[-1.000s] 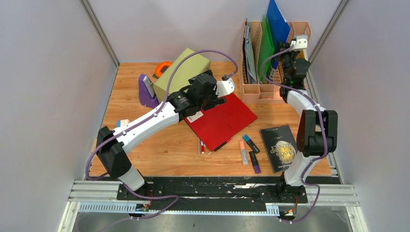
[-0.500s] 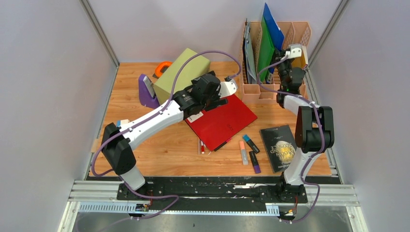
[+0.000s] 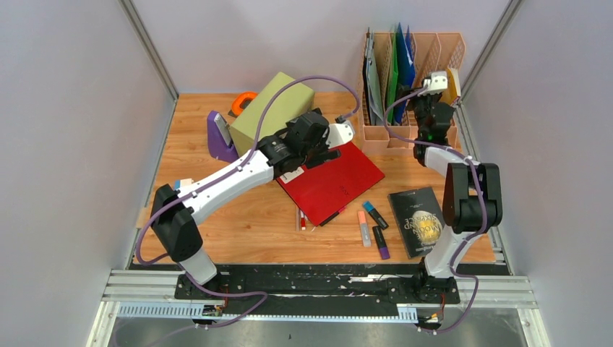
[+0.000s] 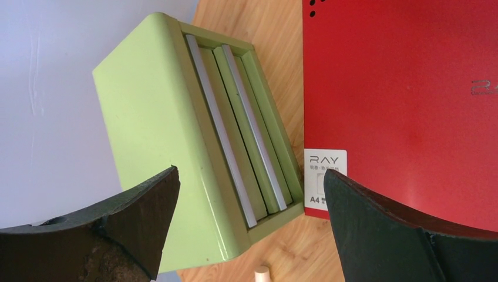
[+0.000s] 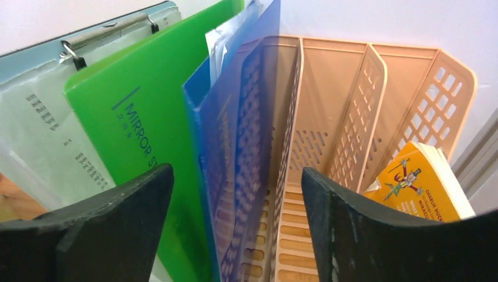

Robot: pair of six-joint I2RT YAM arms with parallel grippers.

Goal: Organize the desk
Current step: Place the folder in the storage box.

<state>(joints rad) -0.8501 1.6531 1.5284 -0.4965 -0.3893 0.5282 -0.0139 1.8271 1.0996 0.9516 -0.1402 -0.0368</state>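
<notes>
Top view: red folder [image 3: 336, 181], markers [image 3: 363, 228], black book [image 3: 419, 220] lie unsorted on the desk [image 3: 260, 231] before the file rack [image 3: 379, 137]. Left wrist: left end effector [image 4: 249, 182] wide open, empty. Right wrist: right end effector [image 5: 236, 173] open astride the racked blue folder [image 5: 246, 117].

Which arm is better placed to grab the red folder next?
Left. The left claw hangs open over a corner of the red folder, beside the green drawer chest. The right claw is far off, open at the blue folder in the peach file rack.
</notes>
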